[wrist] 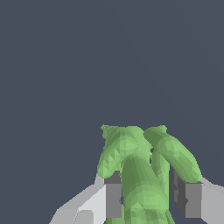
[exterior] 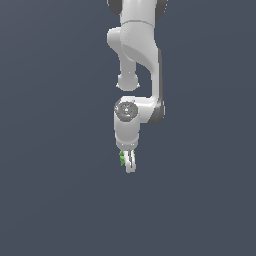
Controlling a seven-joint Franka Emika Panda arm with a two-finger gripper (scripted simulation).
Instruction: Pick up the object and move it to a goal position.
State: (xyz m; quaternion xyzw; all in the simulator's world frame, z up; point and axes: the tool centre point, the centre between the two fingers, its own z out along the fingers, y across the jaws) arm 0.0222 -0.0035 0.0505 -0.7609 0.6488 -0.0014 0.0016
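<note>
Because the task is calling for a carry to a goal position, the gripper point(exterior: 130, 162) is hanging straight down from the arm point(exterior: 137, 55) with the object point(wrist: 140, 170) pinched in it. Its fingers point(wrist: 113, 199) are sitting narrow, pressing the green lump from both sides, as the wrist view is showing. Gripping it around its middle is probably keeping the bumpy shape from twisting loose. A sliver of green is peeking out beside the fingers in the exterior view. No goal marker is showing, so I cannot tell how far the carry is along.
</note>
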